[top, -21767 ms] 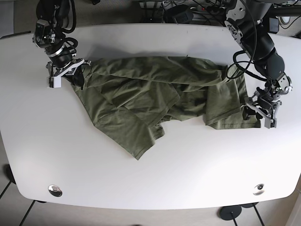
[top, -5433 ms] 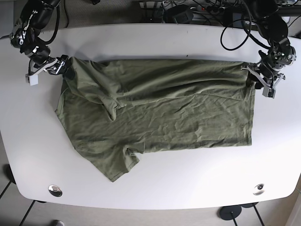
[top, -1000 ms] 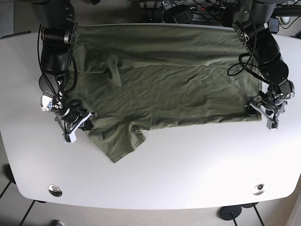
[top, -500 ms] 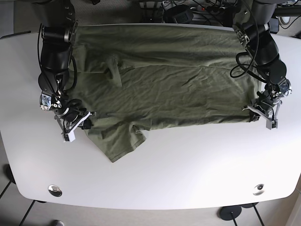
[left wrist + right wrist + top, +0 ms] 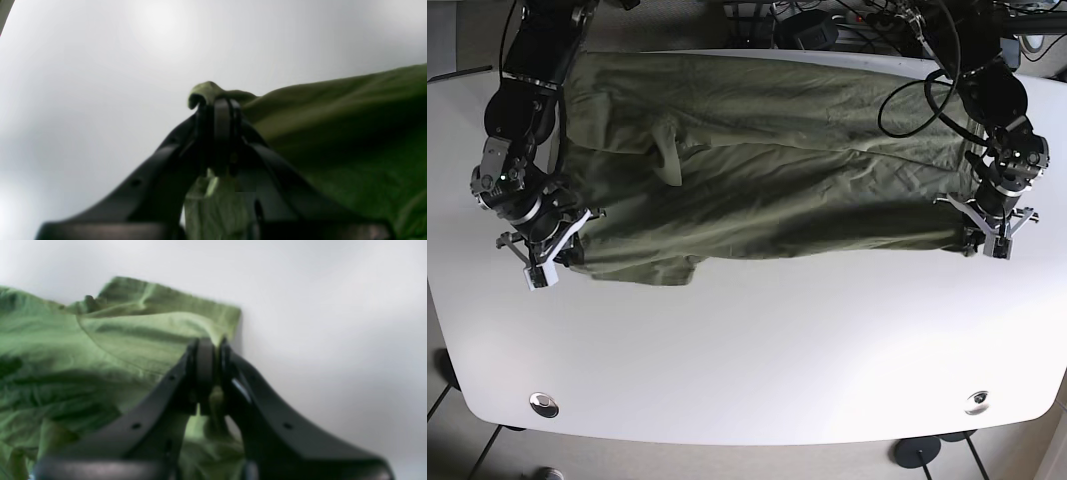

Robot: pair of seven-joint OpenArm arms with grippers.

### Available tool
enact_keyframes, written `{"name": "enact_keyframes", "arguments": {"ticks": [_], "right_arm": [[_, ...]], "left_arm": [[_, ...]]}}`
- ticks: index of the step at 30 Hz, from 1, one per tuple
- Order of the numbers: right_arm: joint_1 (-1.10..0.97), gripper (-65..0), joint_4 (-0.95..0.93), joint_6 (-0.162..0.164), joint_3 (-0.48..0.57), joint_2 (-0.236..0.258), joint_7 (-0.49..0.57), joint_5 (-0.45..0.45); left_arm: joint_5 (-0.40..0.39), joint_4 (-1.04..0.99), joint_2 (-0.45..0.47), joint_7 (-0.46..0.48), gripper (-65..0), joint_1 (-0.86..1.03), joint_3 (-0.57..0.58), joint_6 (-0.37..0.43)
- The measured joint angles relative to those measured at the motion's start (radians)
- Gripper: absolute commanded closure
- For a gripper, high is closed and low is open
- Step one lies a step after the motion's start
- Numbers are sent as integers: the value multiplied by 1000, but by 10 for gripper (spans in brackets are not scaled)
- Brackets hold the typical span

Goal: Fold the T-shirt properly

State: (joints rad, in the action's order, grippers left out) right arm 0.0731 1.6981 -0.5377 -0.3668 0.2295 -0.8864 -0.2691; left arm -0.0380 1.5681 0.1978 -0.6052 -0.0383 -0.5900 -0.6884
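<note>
Left gripper (image 5: 217,106): jaws pressed together on a small bunched fold of the T-shirt (image 5: 333,133); a curl of green cloth pokes out past the tips, and more cloth shows between the black fingers lower down. Fabric runs away to the right of the left wrist view, over blurred white tabletop (image 5: 100,83).

Right gripper (image 5: 206,350): jaws likewise closed, pinching an edge of the T-shirt (image 5: 100,350). Beyond the tips a flat flap of cloth with a straight hemmed edge lies against the tabletop (image 5: 333,340). Wrinkled fabric fills the left of the right wrist view.

Base view: left gripper (image 5: 989,232) sits at the shirt's lower corner on the view's right; right gripper (image 5: 545,258) holds the lower corner on the view's left. Between them the front edge of the T-shirt (image 5: 777,180) runs nearly straight across, with a flap of cloth showing beneath it at the left. The olive garment spreads from that edge back to the far rim of the tabletop, where it lies creased, with a small raised pucker left of centre. Near side of the tabletop bears two round metal fittings (image 5: 544,403), one at each corner.
</note>
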Motion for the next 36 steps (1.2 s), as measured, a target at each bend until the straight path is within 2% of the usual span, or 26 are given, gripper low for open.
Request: {"name": "enact_keyframes", "arguments": {"ticks": [3, 6, 8, 11, 12, 17, 26, 27, 28, 30, 32, 34, 36], "right_arm": [[-118, -19, 111, -2, -63, -2, -35, 3], [-186, -19, 164, -7, -100, -29, -35, -1], [-229, -19, 197, -39, -127, -38, -50, -1], [-283, -19, 228, -67, -197, -76, -93, 2], [-312, -19, 239, -91, -217, -86, -91, -1], [-412, -19, 239, -118, -237, -88, -92, -8], [-520, -35, 239, -117, -237, -139, -87, -5], [-527, -87, 239, -118, -237, -144, -87, -5], [-533, -173, 240, -118, -247, -149, -87, -5], [-537, -293, 266, -118, -298, -158, -87, -11], [-537, -398, 293, -122, -359, -159, -88, -88], [-537, -480, 296, -143, -386, -133, -94, -219], [-534, -510, 296, -140, -386, -85, -93, -323]], "left_arm": [[-9, 127, -34, -14, 0, 72, -31, -9], [-4, 168, -45, -16, 0, 116, -51, -9], [-4, 188, -49, -16, 0, 144, -51, -11], [-8, 197, -62, -14, 0, 177, -98, -20], [-8, 196, -59, -15, 0, 188, -121, -19], [-9, 196, -61, -15, 0, 242, -151, -21], [-8, 74, -41, -8, 0, 283, -157, -20], [-8, 55, -33, -8, -13, 288, -157, -19], [-3, 40, -27, -12, -89, 290, -157, -19], [0, 39, -27, -11, -212, 287, -157, -16], [0, 45, -28, -12, -293, 283, -157, -16], [0, 95, -29, -19, -306, 285, -157, -16], [-1, 163, -27, -14, -306, 282, -157, -15]]}}
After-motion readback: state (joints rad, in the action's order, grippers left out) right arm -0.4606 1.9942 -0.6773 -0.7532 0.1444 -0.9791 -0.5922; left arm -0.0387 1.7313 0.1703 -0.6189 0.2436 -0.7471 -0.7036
